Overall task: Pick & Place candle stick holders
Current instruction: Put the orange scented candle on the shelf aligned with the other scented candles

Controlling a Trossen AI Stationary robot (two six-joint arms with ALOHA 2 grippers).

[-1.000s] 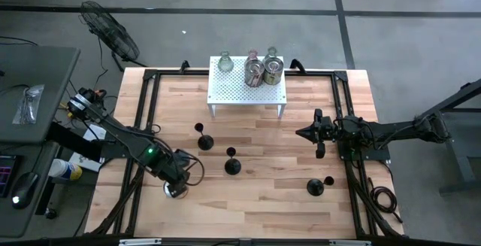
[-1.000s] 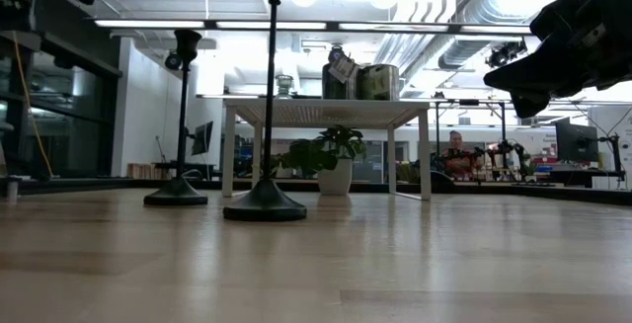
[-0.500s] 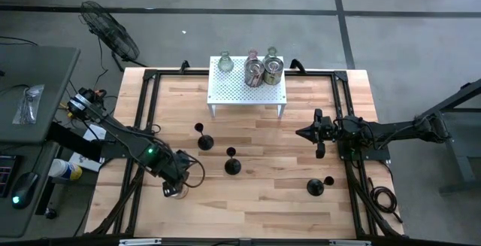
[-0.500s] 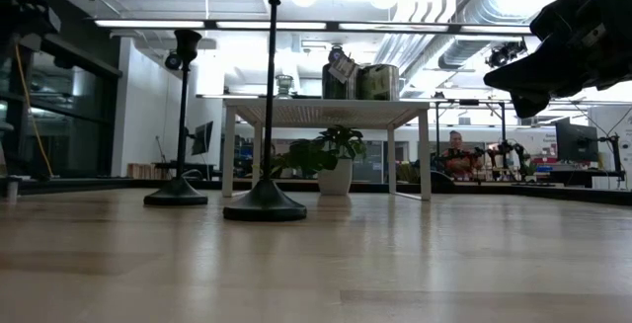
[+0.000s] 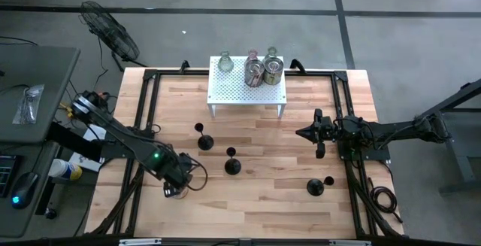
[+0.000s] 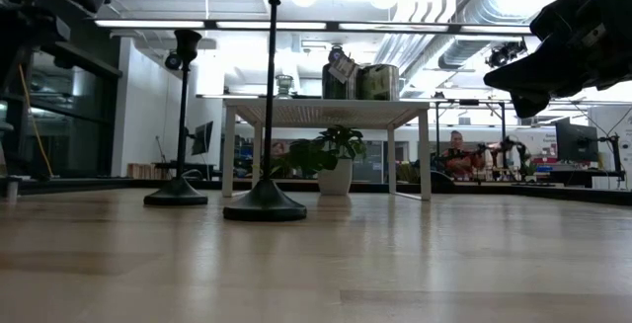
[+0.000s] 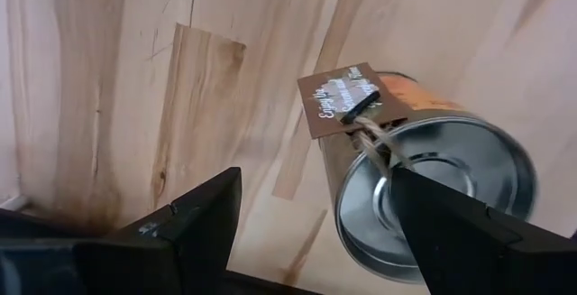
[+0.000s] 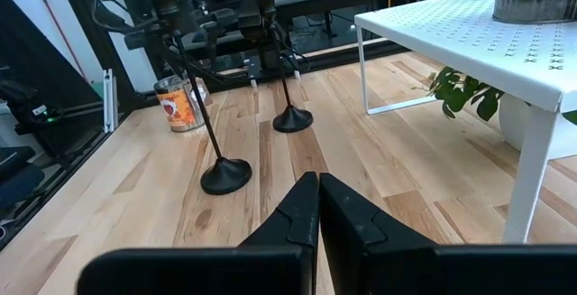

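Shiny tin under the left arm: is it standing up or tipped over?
Standing up: the tin rests base-down on the table, open mouth upward.

Colours we see on the pale wooden plank table (image 5: 263, 193)

We note black round-based thin-stemmed holders (image 5: 233, 165), a silvery tin holder (image 7: 433, 196) with brown tag (image 7: 341, 98) and orange band, and a white perforated metal rack (image 5: 247, 92).

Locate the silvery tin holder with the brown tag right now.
The silvery tin holder with the brown tag stands on the table's front-left, under the open left gripper, left of the black stemmed holder at mid-table.
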